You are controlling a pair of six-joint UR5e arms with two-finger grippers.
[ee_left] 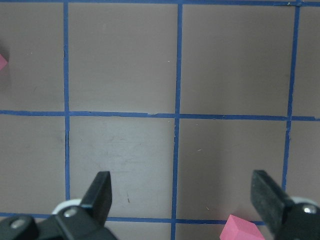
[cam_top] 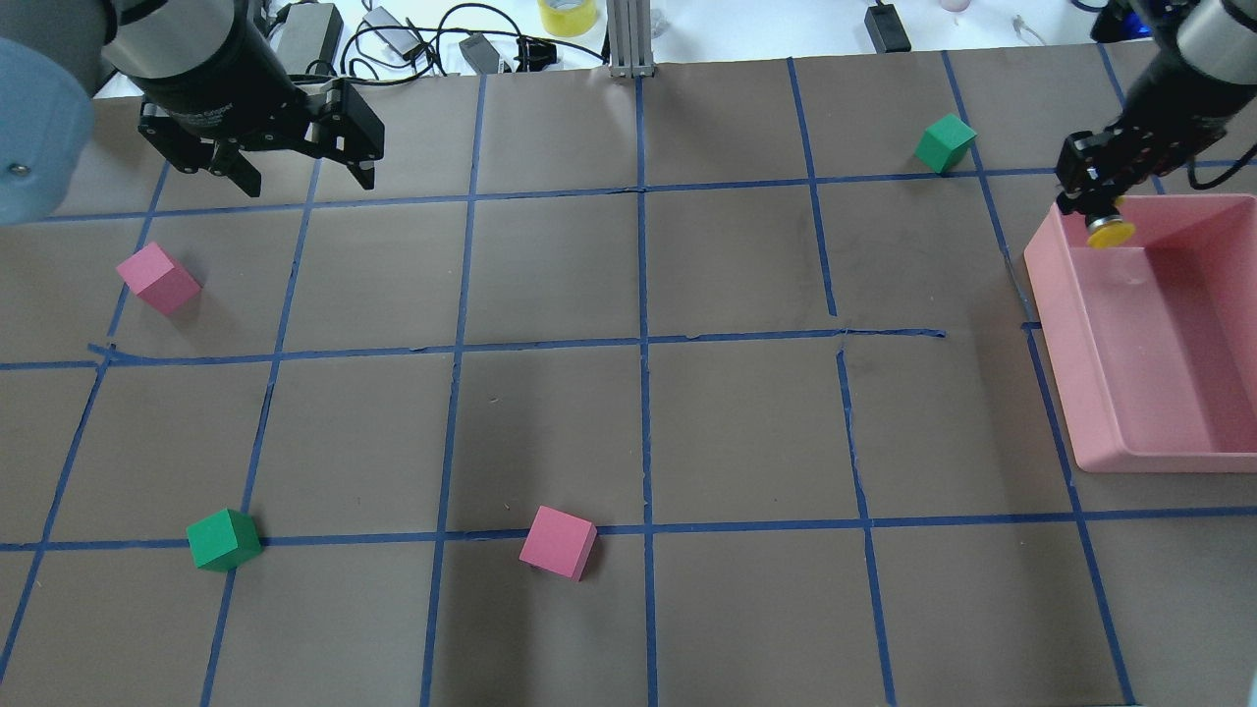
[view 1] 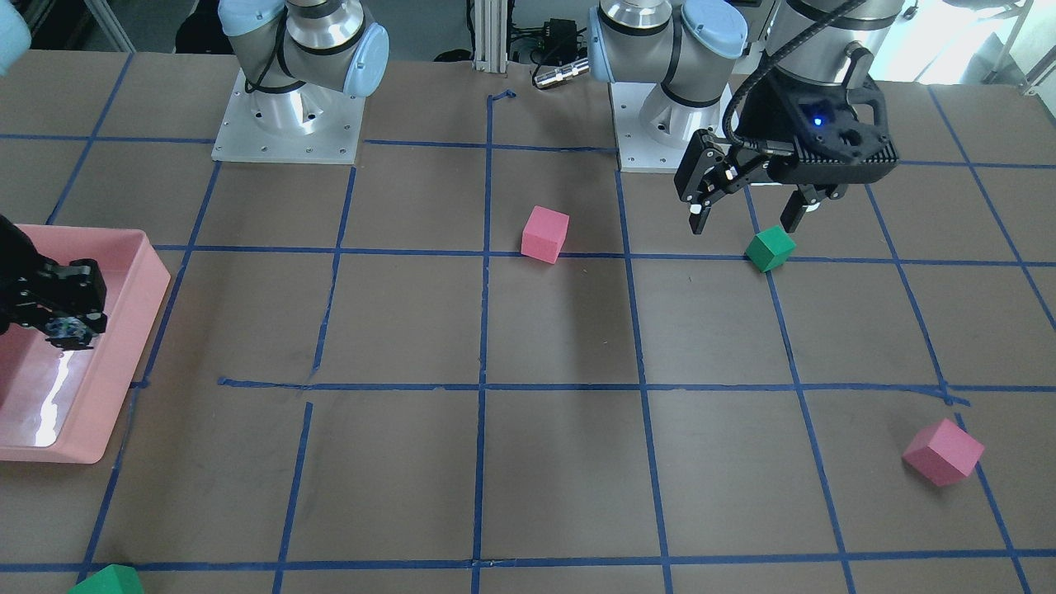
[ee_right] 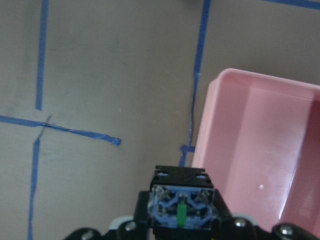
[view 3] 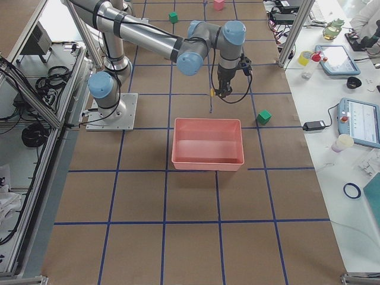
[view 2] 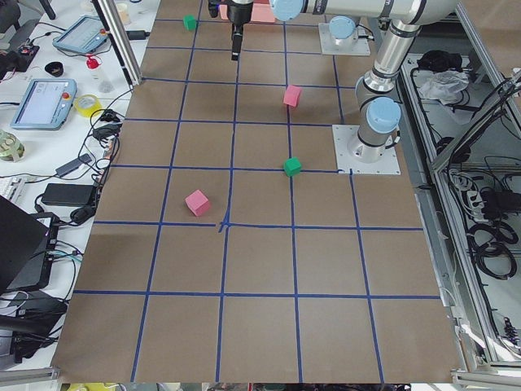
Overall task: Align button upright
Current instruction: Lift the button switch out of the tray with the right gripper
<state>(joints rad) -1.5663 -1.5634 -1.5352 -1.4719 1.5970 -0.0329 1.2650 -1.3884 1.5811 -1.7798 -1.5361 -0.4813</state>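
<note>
Overhead: button (cam_top: 1111, 234) pinched in right gripper (cam_top: 1098, 211), yellow cap showing, over corner of tray (cam_top: 1159, 460).
Right wrist view: cap hidden, only base block end visible, blue with green centre.
Front view: same base end, dim, small.
Left gripper (cam_top: 300, 182): spread wide, empty, above table (view 1: 561, 462).
Left wrist view: both fingers (ee_left: 100, 192) far apart, nothing between.
</note>
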